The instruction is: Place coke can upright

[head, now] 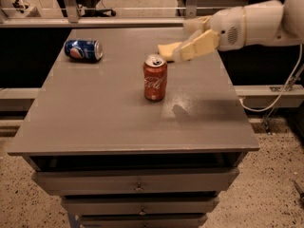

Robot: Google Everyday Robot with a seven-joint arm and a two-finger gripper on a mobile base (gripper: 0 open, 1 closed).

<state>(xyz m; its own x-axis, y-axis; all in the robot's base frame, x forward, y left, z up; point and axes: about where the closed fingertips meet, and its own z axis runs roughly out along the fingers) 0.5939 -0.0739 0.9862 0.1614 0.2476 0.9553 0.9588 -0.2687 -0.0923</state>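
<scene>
The coke can (155,78) is red-orange with white script and a silver top. It stands upright near the middle of the grey table (104,113). My gripper (175,37) is open and empty. It hangs above the table just up and to the right of the can's top, apart from it. The cream arm reaches in from the right edge of the camera view.
A blue Pepsi can (83,50) lies on its side at the table's back left. Drawers (137,182) sit under the table top. A white cable (280,91) hangs at the right. A rail and chair legs are behind the table.
</scene>
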